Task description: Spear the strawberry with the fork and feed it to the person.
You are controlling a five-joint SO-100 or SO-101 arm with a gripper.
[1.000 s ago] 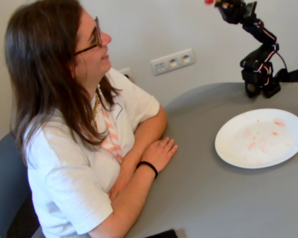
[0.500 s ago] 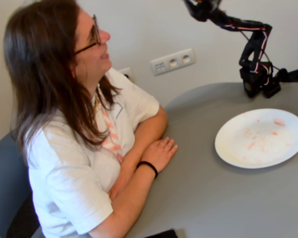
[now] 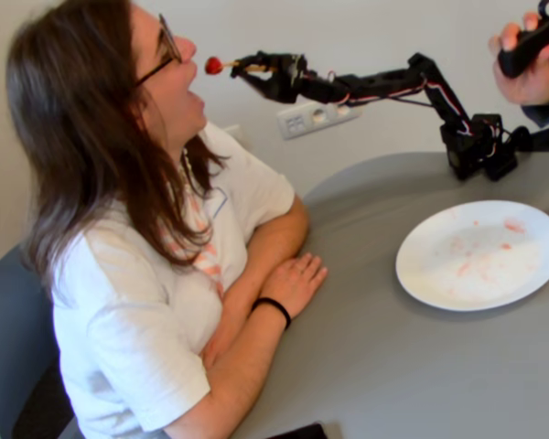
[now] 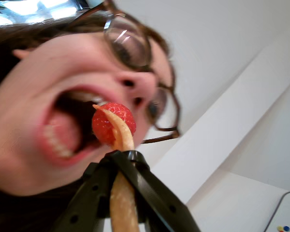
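In the wrist view the black jaws are clamped on the orange fork (image 4: 122,193), whose tines pierce the strawberry (image 4: 113,123) just before the person (image 4: 48,96), mouth wide open. Only the fixed view shows the smeared white plate (image 3: 480,254) near the grey worktop (image 3: 393,366) edge, well apart from the strawberry (image 3: 213,65), with bare worktop between.

The arm (image 3: 384,84) is thin and black, with red and white wires along its links and a blocky black base (image 3: 478,144).
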